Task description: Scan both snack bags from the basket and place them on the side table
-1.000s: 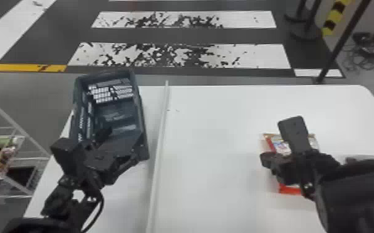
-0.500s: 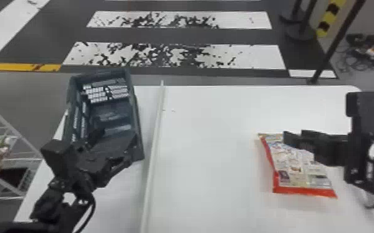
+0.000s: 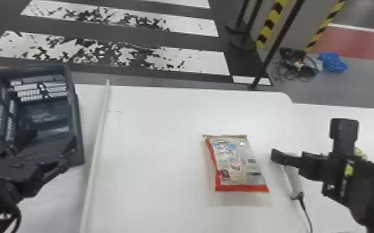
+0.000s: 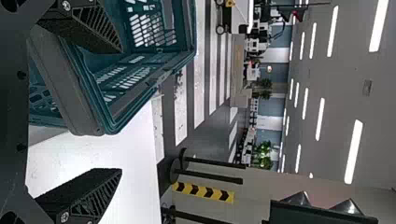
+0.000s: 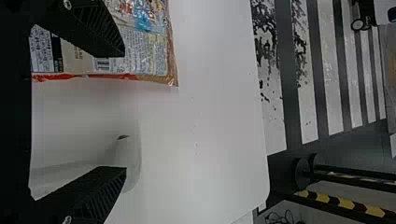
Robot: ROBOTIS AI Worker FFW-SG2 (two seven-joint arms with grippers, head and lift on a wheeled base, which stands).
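Stretching across the foreground, a white table (image 3: 164,124) carries a long pale strip (image 3: 98,136), with the dark teal basket (image 3: 79,136) on its left side. A snack bag (image 3: 236,161) lies flat right of the strip, its red edge nearest the robot, and farther right a white scanner (image 3: 293,182) trails a black cord (image 3: 305,213). Beyond are painted white floor stripes (image 3: 220,59), dark posts (image 3: 277,43), yellow-and-black tape (image 3: 270,26), loose cables (image 3: 301,69) and a blue item (image 3: 333,63); the left wrist view adds ceiling lights (image 4: 353,151) and green plants (image 4: 264,154).

Compared with half a second ago, the head view has swung right, and the right gripper (image 3: 308,141) has moved off the bag to the scanner's side. The bag's printed face now shows whole, while the left gripper (image 3: 50,142) stays by the basket.

The right arm comes in from the right edge, its fingers spread and empty near the scanner. The left arm enters from the left, fingers also apart, one reaching over the basket's opening.
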